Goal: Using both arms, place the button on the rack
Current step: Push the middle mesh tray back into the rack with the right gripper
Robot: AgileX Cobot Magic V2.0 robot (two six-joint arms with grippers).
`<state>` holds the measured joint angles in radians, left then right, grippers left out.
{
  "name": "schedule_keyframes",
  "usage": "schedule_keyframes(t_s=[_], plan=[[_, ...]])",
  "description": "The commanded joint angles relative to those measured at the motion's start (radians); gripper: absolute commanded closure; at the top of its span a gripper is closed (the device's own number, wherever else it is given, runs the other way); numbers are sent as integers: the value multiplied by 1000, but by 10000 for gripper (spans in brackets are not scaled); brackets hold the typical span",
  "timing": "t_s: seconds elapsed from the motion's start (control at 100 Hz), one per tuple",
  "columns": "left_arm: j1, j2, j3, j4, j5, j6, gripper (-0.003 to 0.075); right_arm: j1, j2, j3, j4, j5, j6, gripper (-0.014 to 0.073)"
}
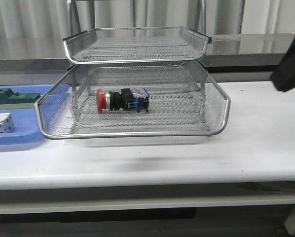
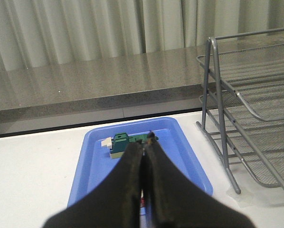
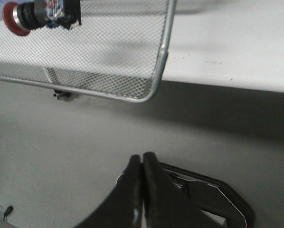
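Note:
The button (image 1: 122, 100), red head to the left and blue block to the right, lies on its side in the pulled-out lower tier of the wire rack (image 1: 214, 132). The right wrist view shows the button (image 3: 37, 13) on the mesh of the rack (image 3: 158, 71). My right gripper (image 3: 141, 159) is shut and empty, high beyond the table's front edge; part of the right arm (image 1: 291, 66) shows at the front view's right edge. My left gripper (image 2: 146, 141) is shut and empty above the blue tray (image 2: 189, 156), beside the rack (image 2: 222, 137).
The blue tray (image 1: 19, 139) left of the rack holds a green block (image 1: 13, 96) and a white boxy part (image 1: 0, 123). The green block (image 2: 125, 144) lies well below my left fingertips. A grey ledge and curtain stand behind the white table (image 1: 266, 148).

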<state>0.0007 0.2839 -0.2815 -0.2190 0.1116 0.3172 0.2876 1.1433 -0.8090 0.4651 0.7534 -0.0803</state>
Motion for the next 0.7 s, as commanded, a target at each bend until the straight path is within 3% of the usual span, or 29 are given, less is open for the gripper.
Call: schedule_keyframes(t_s=[0.0, 0.28, 0.69], plan=[[-1, 6, -29, -13, -85, -8, 741, 52, 39, -31, 32, -67, -17, 660], [-1, 6, -29, -13, -85, -8, 741, 211, 203, -31, 59, -202, -17, 660], [-1, 6, -29, -13, -85, -8, 741, 330, 389, -31, 78, -386, -17, 660]])
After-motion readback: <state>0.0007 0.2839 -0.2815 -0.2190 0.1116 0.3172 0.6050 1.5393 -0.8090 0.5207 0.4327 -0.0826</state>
